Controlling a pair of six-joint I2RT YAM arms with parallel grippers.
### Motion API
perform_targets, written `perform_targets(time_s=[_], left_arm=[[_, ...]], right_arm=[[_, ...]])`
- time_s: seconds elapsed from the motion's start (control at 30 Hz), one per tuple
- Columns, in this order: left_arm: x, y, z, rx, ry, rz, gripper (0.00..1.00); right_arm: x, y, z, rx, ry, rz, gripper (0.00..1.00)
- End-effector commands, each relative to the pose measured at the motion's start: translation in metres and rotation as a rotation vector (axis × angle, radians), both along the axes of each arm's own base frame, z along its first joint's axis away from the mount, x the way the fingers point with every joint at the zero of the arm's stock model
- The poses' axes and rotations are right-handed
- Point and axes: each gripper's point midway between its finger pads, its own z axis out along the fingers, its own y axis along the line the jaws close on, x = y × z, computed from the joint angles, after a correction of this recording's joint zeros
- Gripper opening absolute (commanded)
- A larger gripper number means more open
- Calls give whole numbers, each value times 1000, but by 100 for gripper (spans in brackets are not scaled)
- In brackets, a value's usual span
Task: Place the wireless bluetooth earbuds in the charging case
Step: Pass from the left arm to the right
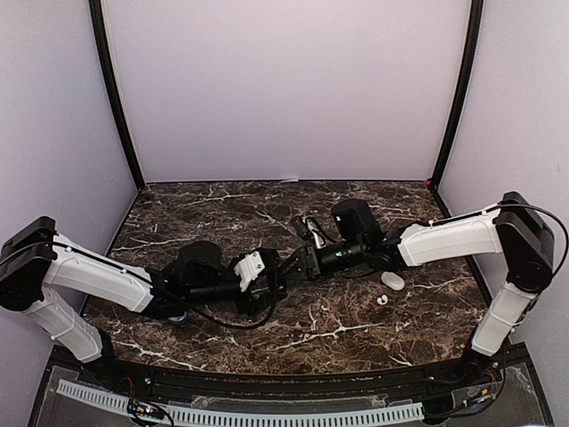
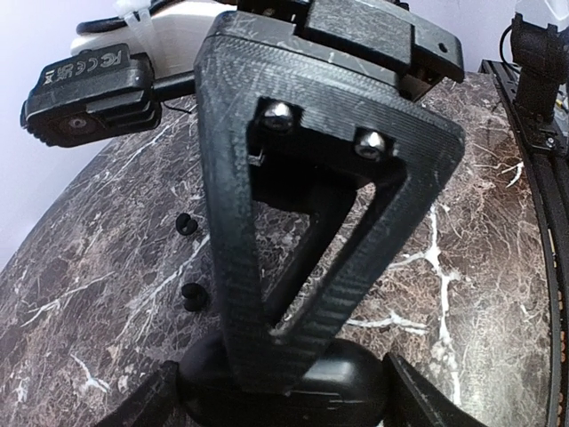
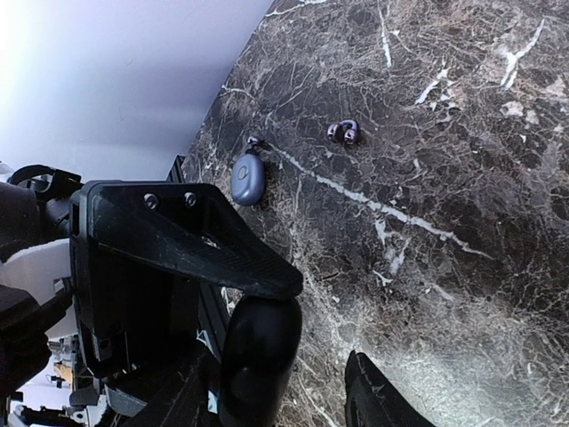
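Marble table (image 1: 356, 342): left hand (image 1: 274, 285) grips black charging case (image 2: 348, 374); right hand (image 3: 283, 400) half-open around it; center before squeezing.

White arm shells (image 1: 89, 276), black joints (image 1: 197, 262), ribbed triangular black fingers (image 2: 229, 222), silver screws (image 2: 278, 114)

Left arm (image 1: 89, 276) and right arm (image 1: 444, 240) are reaching inward, wrists nearly meeting.
Left gripper (image 1: 274, 283) is clamping a black case (image 2: 293, 378); right gripper (image 1: 295, 264) is seemingly hanging part-open.
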Motion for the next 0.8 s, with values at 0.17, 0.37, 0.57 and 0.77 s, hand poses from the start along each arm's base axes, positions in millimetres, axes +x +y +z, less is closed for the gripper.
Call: perform_targets(time_s=[0.17,0.37,0.57,0.77], left_arm=[[5,-3,2,26,-92,39,56],[6,-3,1,29,-94,46,57],[6,-3,7,-5,-72,60,57],[-2,-1,10,-37,19,52,57]], right_arm=[[-12,14,8,29,3,60,37],[-16,13,6,25,11,70,31],[-7,4,7,-17,-68,26,45],[11,-24,33,5,-249,-54,47]])
